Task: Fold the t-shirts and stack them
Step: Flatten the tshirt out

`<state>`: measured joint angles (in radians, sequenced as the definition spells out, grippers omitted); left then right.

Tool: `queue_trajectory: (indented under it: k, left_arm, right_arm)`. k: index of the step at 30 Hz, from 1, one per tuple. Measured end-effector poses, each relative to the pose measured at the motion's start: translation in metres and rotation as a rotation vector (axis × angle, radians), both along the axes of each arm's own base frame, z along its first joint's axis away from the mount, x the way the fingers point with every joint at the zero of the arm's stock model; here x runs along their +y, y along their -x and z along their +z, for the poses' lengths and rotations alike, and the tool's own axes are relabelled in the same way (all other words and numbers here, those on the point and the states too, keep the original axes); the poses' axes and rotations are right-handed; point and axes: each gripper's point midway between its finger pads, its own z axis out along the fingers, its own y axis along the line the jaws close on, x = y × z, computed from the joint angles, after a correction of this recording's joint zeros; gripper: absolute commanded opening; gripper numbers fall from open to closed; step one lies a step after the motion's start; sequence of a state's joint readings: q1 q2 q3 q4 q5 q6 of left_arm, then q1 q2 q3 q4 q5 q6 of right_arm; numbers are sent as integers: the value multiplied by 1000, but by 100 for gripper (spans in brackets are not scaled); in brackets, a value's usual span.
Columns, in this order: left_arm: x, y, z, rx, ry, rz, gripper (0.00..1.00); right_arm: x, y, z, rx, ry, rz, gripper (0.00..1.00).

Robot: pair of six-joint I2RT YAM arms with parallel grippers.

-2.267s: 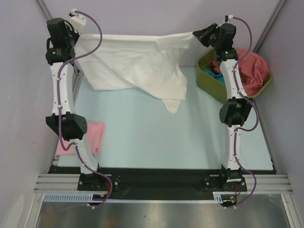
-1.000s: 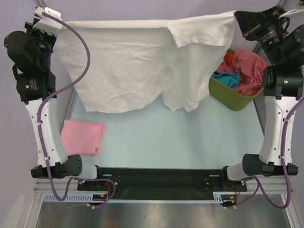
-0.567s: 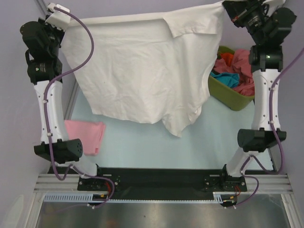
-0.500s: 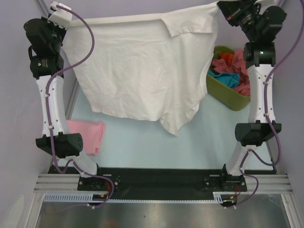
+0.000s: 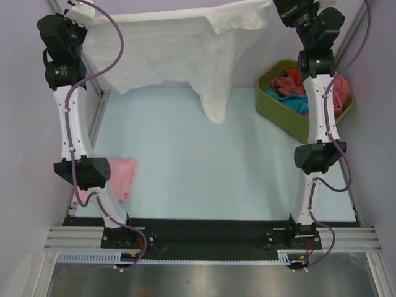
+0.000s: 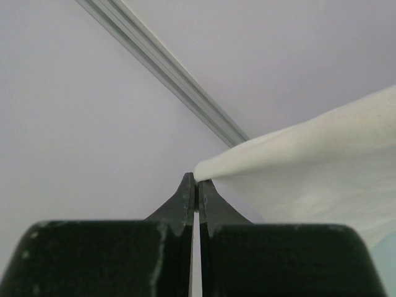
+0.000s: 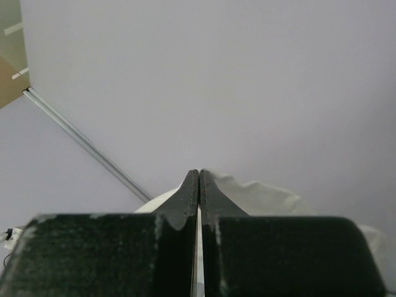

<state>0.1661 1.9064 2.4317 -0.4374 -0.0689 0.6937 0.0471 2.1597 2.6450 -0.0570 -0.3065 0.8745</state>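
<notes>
The large white t-shirt (image 5: 167,52) hangs stretched between my two grippers at the far end of the table, its lower edge and one corner drooping toward the mat. My left gripper (image 5: 79,13) is shut on its left corner; the cloth (image 6: 309,161) runs off to the right from the fingertips. My right gripper (image 5: 279,7) is shut on its right corner (image 7: 260,195). A folded light pink t-shirt (image 5: 117,176) lies at the near left, partly behind the left arm. Rose-red, teal and orange t-shirts (image 5: 297,93) sit in the tub.
The olive-green tub (image 5: 281,114) stands at the far right beside the right arm. The pale blue mat (image 5: 210,173) covers the table. Purple walls and a metal frame rail (image 6: 161,68) close in the far side.
Both arms have risen, lifting the white t-shirt higher at the table's far end. It now hangs shorter in view.
</notes>
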Motion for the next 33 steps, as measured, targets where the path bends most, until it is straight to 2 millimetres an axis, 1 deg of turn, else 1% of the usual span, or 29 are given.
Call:
queue_trajectory:
  k: [3, 5, 6, 7, 8, 10, 12, 13, 14, 15, 16, 17, 18, 21, 22, 24, 26, 27, 29, 31, 33]
  left_arm:
    - [-1, 7, 11, -22, -15, -1, 0]
    - [-3, 12, 15, -27, -22, -7, 0]
    - [-5, 18, 14, -21, -28, -16, 0]
    - [-7, 22, 10, -6, -31, -23, 0]
    - [-10, 28, 6, 3, -40, -36, 0]
    - [-16, 44, -18, 57, -58, -56, 0]
    - [-22, 60, -48, 123, -83, -83, 0]
    - [-25, 67, -67, 166, -92, -95, 0]
    - [-27, 73, -87, 210, -98, -107, 0]
    - [-28, 79, -106, 249, -106, -117, 0]
    - [-30, 86, -129, 300, -110, -131, 0]
    - [-32, 92, -151, 347, -110, -142, 0]
    - [-34, 101, -177, 403, -109, -155, 0]
    - [-42, 131, -257, 585, -89, -203, 0]
    - [-45, 140, -279, 639, -77, -219, 0]
    - [-51, 159, -325, 748, -48, -251, 0]
    - [-58, 180, -367, 852, -18, -282, 0]
    - [-61, 189, -383, 898, -4, -293, 0]
    - [-68, 216, -417, 1008, 28, -324, 1]
    - [-74, 238, -436, 1080, 42, -349, 0]
    - [-79, 257, -445, 1132, 51, -374, 0]
  right_arm:
    - [-5, 11, 17, -52, 19, -23, 0]
    - [-7, 18, 24, -69, 41, -34, 0]
    - [-8, 22, 25, -69, 56, -41, 0]
    - [-10, 26, 23, -59, 74, -46, 0]
    - [-12, 29, 18, -36, 93, -49, 0]
    - [-18, 37, -1, 26, 135, -54, 0]
    - [-21, 48, -35, 120, 174, -52, 0]
    - [-23, 53, -56, 170, 190, -51, 0]
    - [-23, 61, -78, 220, 203, -50, 0]
    - [-24, 70, -104, 284, 216, -46, 0]
    - [-25, 79, -130, 347, 227, -42, 0]
    - [-26, 91, -155, 400, 236, -39, 0]
    - [-27, 101, -177, 457, 243, -35, 0]
    - [-31, 144, -244, 621, 253, -28, 0]
    - [-32, 156, -259, 658, 255, -26, 0]
    - [-33, 188, -299, 745, 258, -22, 0]
    - [-35, 214, -334, 835, 258, -23, 0]
    - [-37, 226, -352, 882, 256, -25, 0]
    - [-39, 251, -385, 976, 245, -31, 0]
    - [-41, 274, -412, 1058, 225, -44, 0]
    - [-43, 298, -435, 1140, 200, -60, 0]
